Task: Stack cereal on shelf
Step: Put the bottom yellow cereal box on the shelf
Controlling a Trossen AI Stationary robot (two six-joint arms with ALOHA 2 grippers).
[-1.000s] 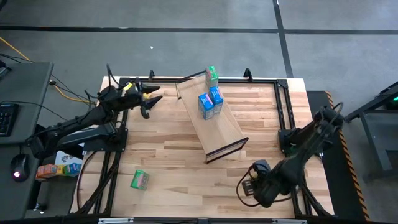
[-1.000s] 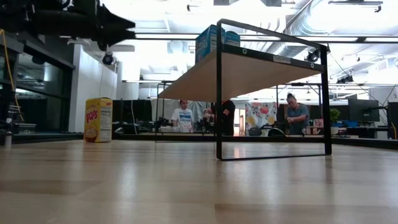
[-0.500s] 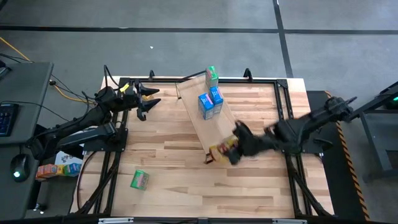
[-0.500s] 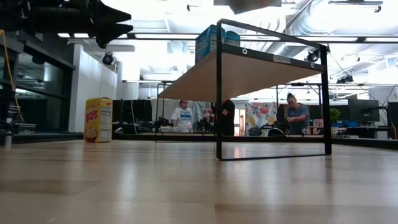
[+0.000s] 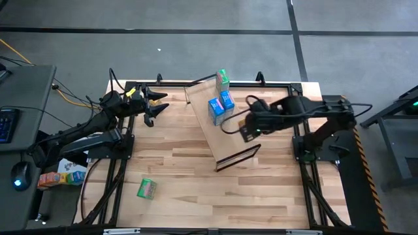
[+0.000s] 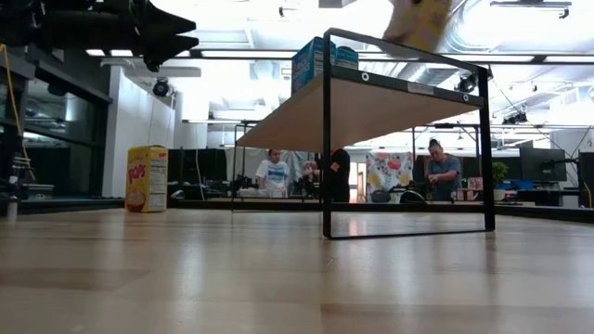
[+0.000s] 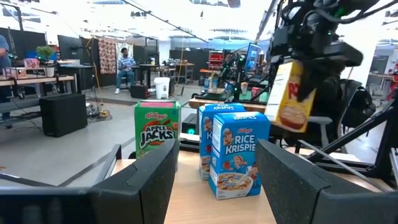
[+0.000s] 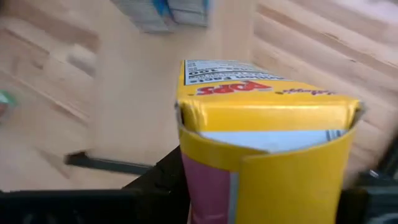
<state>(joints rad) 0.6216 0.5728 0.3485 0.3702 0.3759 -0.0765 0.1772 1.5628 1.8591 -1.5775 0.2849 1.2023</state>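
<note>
Above the shelf [image 5: 222, 127], right gripper [image 5: 247, 130] grips yellow box [image 8: 267, 149], in both wrist views and the low view.

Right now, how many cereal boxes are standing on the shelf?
3. One green box at the shelf's far end, two blue boxes side by side near its middle. The right gripper holds a yellow box above it, not set down.

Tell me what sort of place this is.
Likely an open-plan robotics lab: seated people at desks behind the table, exposed ceiling ducts, and two arms working cereal boxes on a shelf.
</note>
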